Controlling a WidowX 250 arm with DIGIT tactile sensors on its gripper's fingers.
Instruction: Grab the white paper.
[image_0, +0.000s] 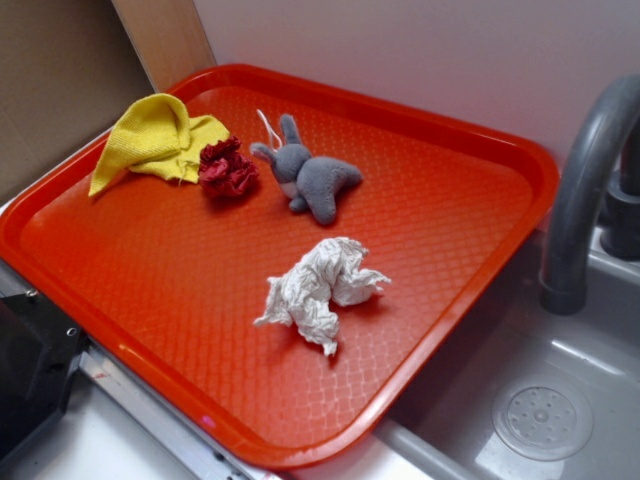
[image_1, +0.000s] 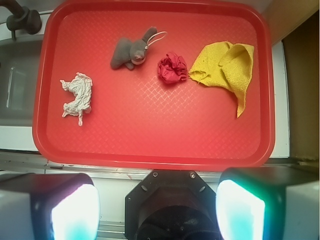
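Four items are seen on the red tray (image_0: 480, 270): the white paper (image_0: 320, 290), a grey plush (image_0: 308, 178), a red wad (image_0: 227, 170) and a yellow cloth (image_0: 155, 140). The paper lies alone toward the tray's sink-side edge, apart from the other three. In the wrist view the gripper (image_1: 158, 210) is held well above the tray's near rim, its fingers (image_1: 75, 207) spread wide with nothing between them; the paper is found up and to the left of it, untouched. No writing can be read, though the plush's white loop is possibly a tag.
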